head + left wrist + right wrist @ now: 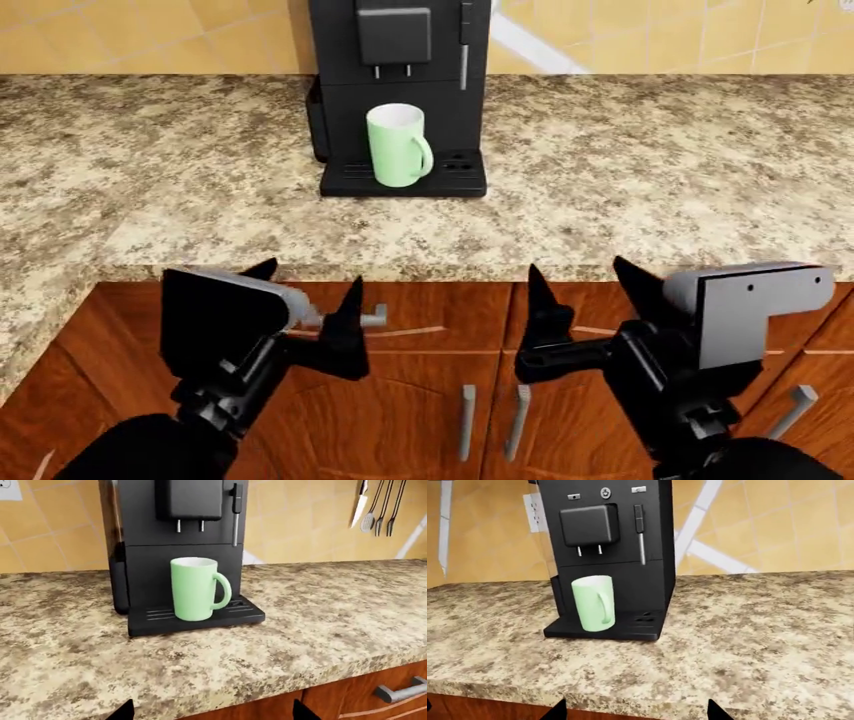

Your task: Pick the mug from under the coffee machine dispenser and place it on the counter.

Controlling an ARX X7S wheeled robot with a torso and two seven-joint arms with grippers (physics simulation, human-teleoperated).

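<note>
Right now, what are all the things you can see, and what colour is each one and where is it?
mug: one, mint green, upright on the drip tray under the dispenser
coffee machine dispenser: one, black, on the machine front
counter: one, speckled beige-brown granite
cabinets: reddish-brown wood, grey handles, below the counter
wall tiles: yellow-tan, behind the counter
utensils: several, hanging on the wall in the left wrist view
left tool: black, open, in front of the cabinets
right tool: black, open, in front of the cabinets

Machine top [394,10] cropped (head view) — utensils [380,505] too
</note>
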